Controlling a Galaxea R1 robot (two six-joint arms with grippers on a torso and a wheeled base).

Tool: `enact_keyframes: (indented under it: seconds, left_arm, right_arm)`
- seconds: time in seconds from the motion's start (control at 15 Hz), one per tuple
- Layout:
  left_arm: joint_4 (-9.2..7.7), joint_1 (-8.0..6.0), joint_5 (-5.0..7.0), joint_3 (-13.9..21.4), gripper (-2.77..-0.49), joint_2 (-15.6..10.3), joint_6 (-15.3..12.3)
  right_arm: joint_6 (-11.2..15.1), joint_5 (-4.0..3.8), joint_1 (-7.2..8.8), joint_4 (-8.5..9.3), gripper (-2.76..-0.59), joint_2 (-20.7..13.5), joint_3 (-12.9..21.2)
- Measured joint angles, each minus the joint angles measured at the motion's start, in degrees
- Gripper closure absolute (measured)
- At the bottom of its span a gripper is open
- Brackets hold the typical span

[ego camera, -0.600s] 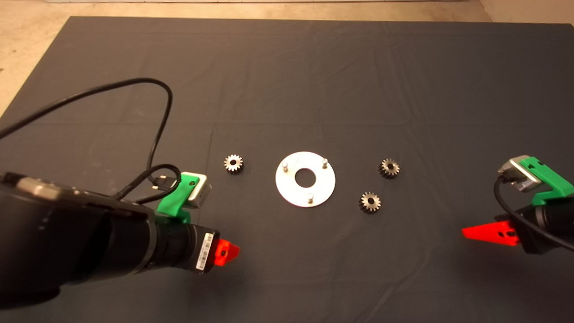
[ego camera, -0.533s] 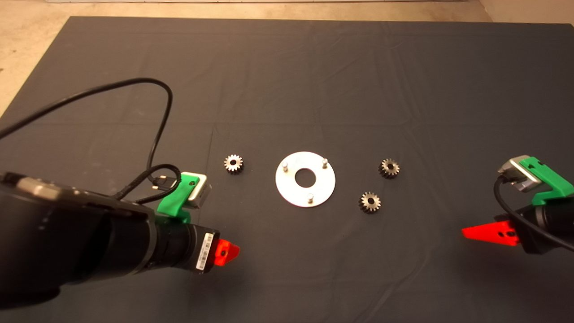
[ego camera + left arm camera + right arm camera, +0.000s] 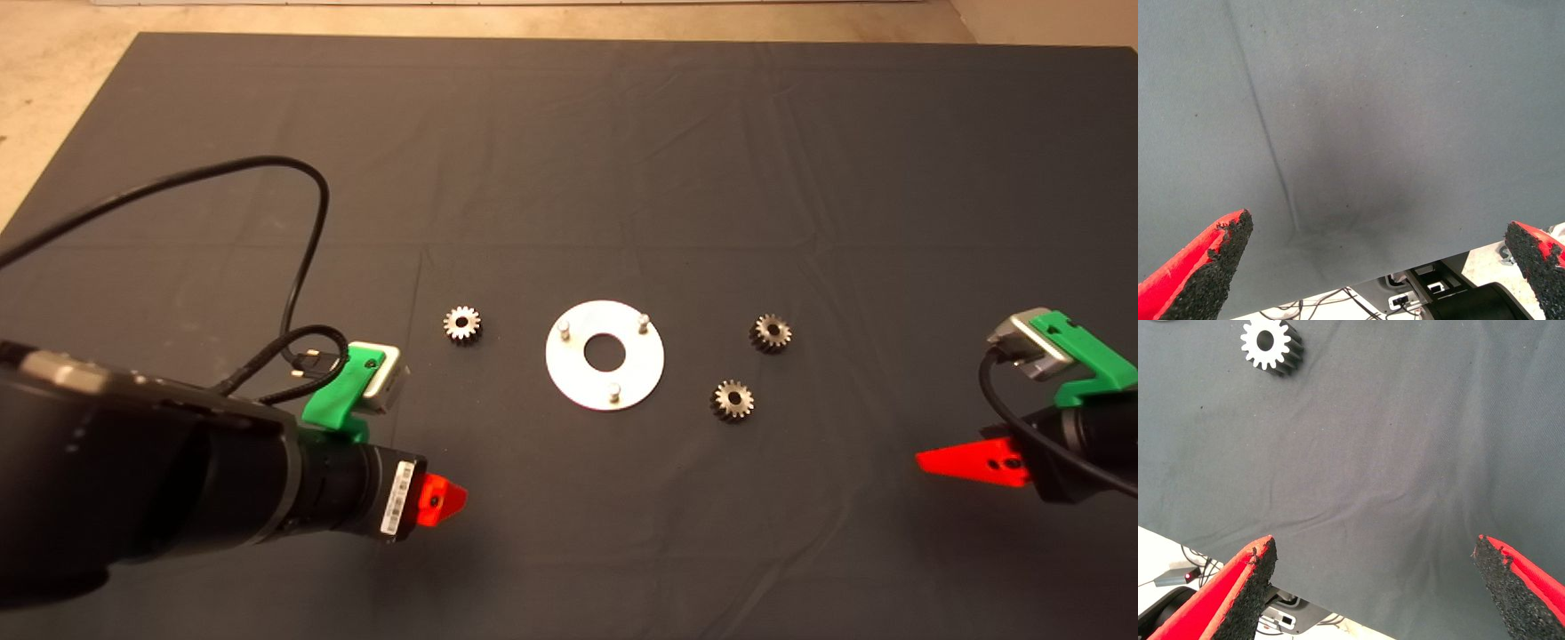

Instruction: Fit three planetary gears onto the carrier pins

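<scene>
No gear fitted yet; step in hand is judged to be the approach for the first pick. All three carrier pins (image 3: 613,388) are seen bare, upright in a triangle on the flat silver disc (image 3: 605,384) mid-mat (image 3: 569,133). Of the planetary gears, one (image 3: 462,323) lies just left of the disc, two (image 3: 772,332) (image 3: 733,400) to its right, all flat, bore up, dull grey-bronze, toothed. Left gripper (image 3: 1371,267) is held over bare mat, short of the left gear, jaws spread wide, nothing held. Right gripper (image 3: 1375,587) is parked at the lower right edge, jaws likewise released; one gear (image 3: 1271,347) is seen ahead of it. Next move likely calls for centring the jaws over a gear, descent, then bore-to-pin alignment.
</scene>
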Motion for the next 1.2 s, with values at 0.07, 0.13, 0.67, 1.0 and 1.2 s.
enact_keyframes:
  seconds: [0.07, 0.13, 0.67, 1.0, 1.2]
  left_arm:
    - [-0.05, -0.01, 0.00, 0.00, -2.77, 0.00, 0.02]
    - [-0.11, -0.01, 0.00, 0.00, -2.77, 0.00, 0.07]
    - [1.51, 0.00, 0.02, 0.00, -2.77, -1.38, 12.15]
    - [11.66, 0.00, 0.00, 0.00, -2.77, -1.62, 18.76]
    - [15.93, 0.41, -0.02, -0.02, -2.77, -1.88, 21.33]
  right_arm:
    - [0.00, -0.06, -0.02, 0.00, -2.21, 0.01, 0.00]
    - [0.00, -0.05, -0.16, 0.00, -2.21, 0.03, 0.00]
    - [-3.39, -0.06, -1.45, 0.46, -2.21, 0.07, 0.00]
    - [-3.70, -0.09, -1.46, 0.61, -2.21, -1.33, 0.00]
    - [-3.88, 0.12, -1.45, 0.63, -2.21, -1.89, 0.00]
